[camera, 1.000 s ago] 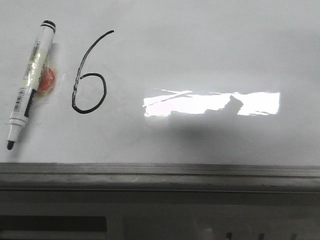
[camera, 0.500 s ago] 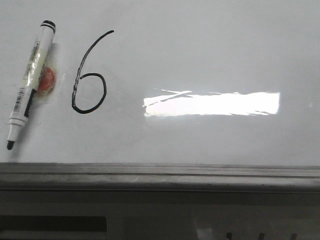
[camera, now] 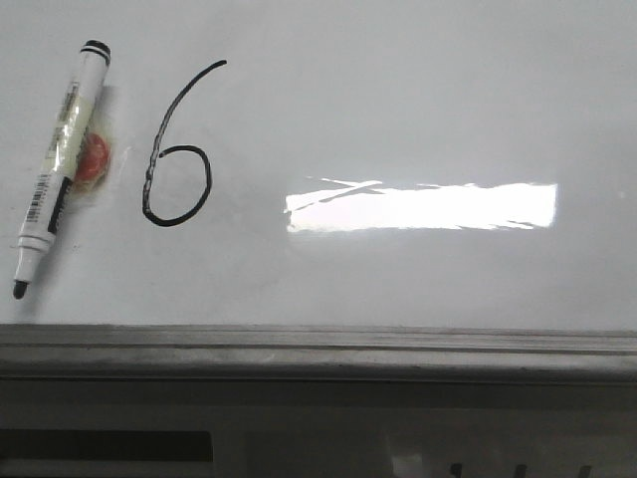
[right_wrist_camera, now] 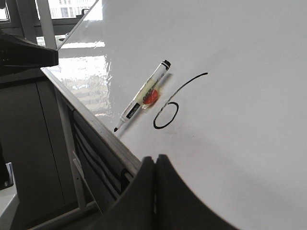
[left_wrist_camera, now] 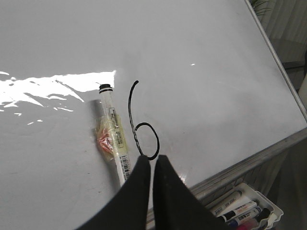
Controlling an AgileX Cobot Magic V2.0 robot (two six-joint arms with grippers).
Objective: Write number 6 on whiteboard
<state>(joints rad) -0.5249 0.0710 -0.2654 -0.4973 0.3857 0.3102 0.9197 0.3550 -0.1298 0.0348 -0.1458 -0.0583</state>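
Digit 6 sits finished on the whiteboard, marker lying beside it; both my claws are closed, empty — job looks done.

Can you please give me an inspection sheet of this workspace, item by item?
Surface: whiteboard glossy, bright glare, grey ledge below.
Job's things: number 6 drawn in black, loop closed.
Clutter: uncapped marker beside the 6, over an orange-red patch; tray of markers under the ledge.
Grippers: left gripper and right gripper shut, holding nothing.
Cables: black ones under the whiteboard's edge.
Surroundings: dark cabinet, window.
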